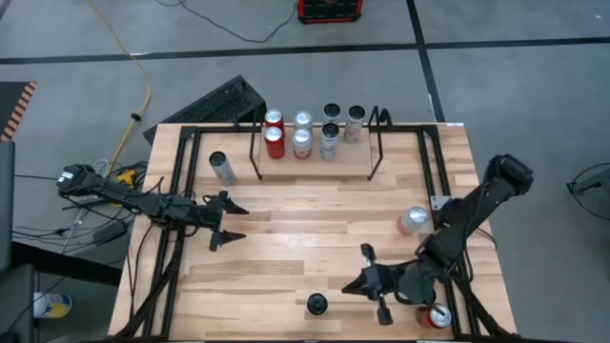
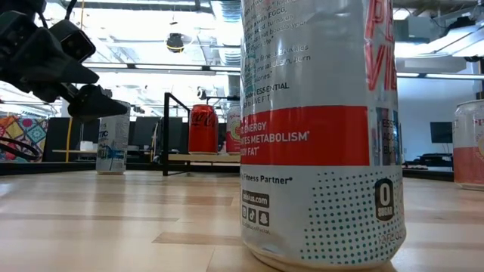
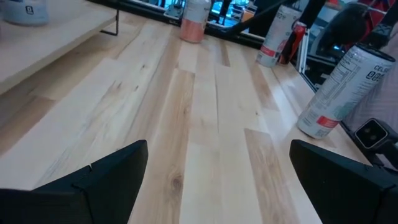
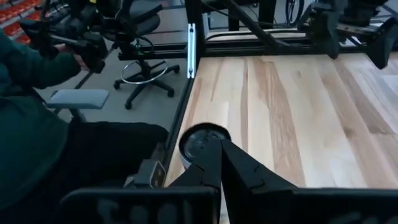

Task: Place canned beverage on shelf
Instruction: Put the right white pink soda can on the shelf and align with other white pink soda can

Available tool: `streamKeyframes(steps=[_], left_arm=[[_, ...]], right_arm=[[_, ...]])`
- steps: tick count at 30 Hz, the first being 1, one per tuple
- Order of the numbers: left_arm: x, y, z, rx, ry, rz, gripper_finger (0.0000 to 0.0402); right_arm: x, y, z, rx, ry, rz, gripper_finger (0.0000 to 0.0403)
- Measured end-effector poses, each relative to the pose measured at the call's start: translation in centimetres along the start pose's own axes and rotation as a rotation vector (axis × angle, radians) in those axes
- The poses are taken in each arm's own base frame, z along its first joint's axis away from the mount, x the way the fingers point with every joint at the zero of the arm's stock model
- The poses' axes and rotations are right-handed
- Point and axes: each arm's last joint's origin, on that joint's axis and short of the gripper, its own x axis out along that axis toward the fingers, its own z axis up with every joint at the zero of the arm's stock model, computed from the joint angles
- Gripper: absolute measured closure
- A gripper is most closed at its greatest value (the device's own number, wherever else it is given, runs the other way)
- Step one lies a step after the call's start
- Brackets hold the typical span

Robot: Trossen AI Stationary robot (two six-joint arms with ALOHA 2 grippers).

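Right gripper: fingers pressed together, holding nothing. Directly ahead of its tips, near but apart, stands a dark-topped can at the table's near edge; the right wrist view shows its lid just past the closed fingertips. Can upright, long axis vertical. The jaws must spread before any grasp from the side. This arm is clearly the nearer one to it.

Left gripper: fingers spread wide, empty, over bare planks. The dark-topped can lies well off to its side; a silver can stands upright to one side of it, nearer the shelf.

Farther from the right fingers, back along the arm: a pale-topped can and a red-topped can, both upright.

Shelf: wire rack across the table's far side, well apart from both grippers. It holds about eight upright cans in two rows, two red at one end, the rest silver or dark-topped. Free space beside them cannot be judged.
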Motion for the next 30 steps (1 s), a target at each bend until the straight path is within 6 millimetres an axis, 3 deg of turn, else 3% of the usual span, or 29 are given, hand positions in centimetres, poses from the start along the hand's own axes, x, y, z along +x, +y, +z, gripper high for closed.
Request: streamKeyframes(steps=[7,18,24,30], left_arm=[[0.0,0.1,-0.3,0.008,0.029,0.0,0.0023],[0.0,0.1,-0.5,0.018,0.054,0.007,0.0023],[0.0,0.2,-0.6,0.032,0.064,0.01,0.0023],[0.0,0.2,-0.6,0.049,0.062,0.009,0.0023]], right_arm=[[1.0,1.2,2.9,-0.051,0.033,-0.008,0.0377],[6.7,3.6,4.0,-0.318,0.076,-0.033,0.0368],[8.1,4.4,4.2,-0.381,0.073,-0.049,0.0309],[8.2,4.3,4.1,-0.403,0.09,-0.062,0.0207]])
